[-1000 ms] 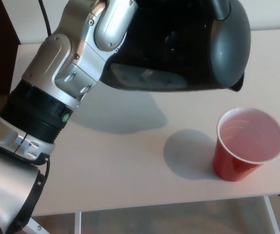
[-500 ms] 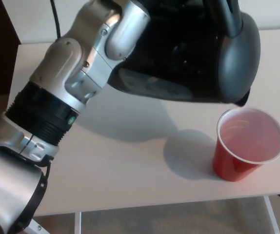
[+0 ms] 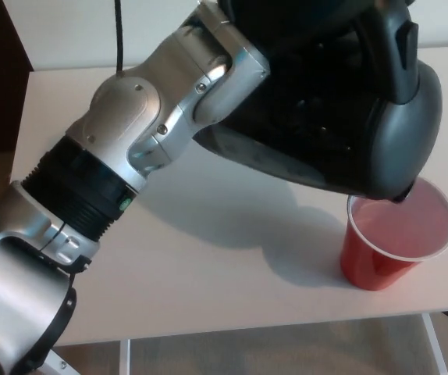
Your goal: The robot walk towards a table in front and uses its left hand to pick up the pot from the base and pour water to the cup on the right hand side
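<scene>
Head view is looking down on a pale tabletop (image 3: 208,258) that is filling most of the frame; across it, from the lower left, the robot's silver and black left arm (image 3: 122,180) is reaching up and to the right; the pot (image 3: 341,117), a large dark rounded vessel with a grey shoulder and a black handle at the top, is hanging above the tabletop at the end of that arm, clear of any base, which is not showing here.

The left hand (image 3: 286,23) is mostly hidden behind the pot and cut by the upper edge; it is judged to be closed around the pot, since the pot is being carried in the air, but the fingers themselves cannot be made out; the right hand is not appearing anywhere.

The pot is tilting down toward the right, its long axis running from upper left to lower right; its spout (image 3: 405,193) is sitting right over the far part of the rim of the red cup (image 3: 388,246), seeming just about to touch it; the cup is standing upright near the tabletop's right front edge, with a white rim and a pinkish inside; no stream of water can be made out; the pour appears to be just starting, with more tilt likely needed.
</scene>
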